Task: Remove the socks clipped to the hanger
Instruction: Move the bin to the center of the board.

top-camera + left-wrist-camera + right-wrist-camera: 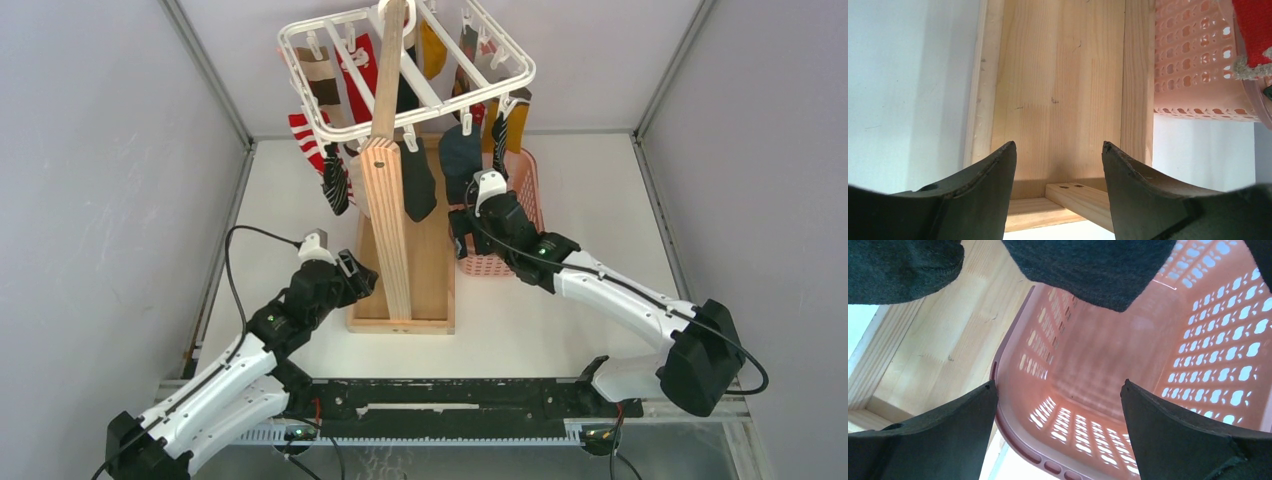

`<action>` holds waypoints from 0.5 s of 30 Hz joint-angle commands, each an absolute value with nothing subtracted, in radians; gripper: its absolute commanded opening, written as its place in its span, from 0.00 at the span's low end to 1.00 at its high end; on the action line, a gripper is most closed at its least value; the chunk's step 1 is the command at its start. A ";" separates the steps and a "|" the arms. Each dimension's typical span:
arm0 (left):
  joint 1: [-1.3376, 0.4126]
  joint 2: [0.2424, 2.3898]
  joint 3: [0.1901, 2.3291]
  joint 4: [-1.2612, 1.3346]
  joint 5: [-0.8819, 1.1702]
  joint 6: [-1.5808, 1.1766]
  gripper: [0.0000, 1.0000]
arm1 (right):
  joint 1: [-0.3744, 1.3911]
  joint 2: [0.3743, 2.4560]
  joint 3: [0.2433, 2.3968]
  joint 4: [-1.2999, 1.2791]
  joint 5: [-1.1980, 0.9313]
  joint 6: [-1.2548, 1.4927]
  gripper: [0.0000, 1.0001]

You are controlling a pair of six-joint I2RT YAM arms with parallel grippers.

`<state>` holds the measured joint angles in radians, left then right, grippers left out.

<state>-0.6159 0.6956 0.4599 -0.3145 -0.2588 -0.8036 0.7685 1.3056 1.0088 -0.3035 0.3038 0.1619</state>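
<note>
Wooden stand (385, 200) blocks some of the socks (418, 185) clipped on the hanger (500, 85), up over the surface's far edge. Left gripper (1058, 147) spread, empty, facing the stand. Right gripper (1058, 385) wide apart, empty, above the pink basket (1198, 340).

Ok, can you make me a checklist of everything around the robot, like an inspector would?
Surface: white table, no stains seen.
Job's things: white hanger up on the wooden stand, many socks clipped to it.
Clutter: nothing seen besides the pink basket right of the stand.
Grippers: left gripper open, empty, facing the stand's base; right gripper open, empty, over the basket, under dark socks.
Cables: black cable looping by the left arm.
Surroundings: plain grey walls.
</note>
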 commanded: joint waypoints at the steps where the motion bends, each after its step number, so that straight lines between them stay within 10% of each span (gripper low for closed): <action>1: -0.627 0.698 0.511 -0.268 -0.261 -0.780 0.68 | 0.762 1.269 0.987 -0.290 0.279 0.170 0.99; 15: -0.639 0.694 0.502 -0.268 -0.267 -0.790 0.68 | 0.759 1.199 0.936 -0.237 0.184 0.158 1.00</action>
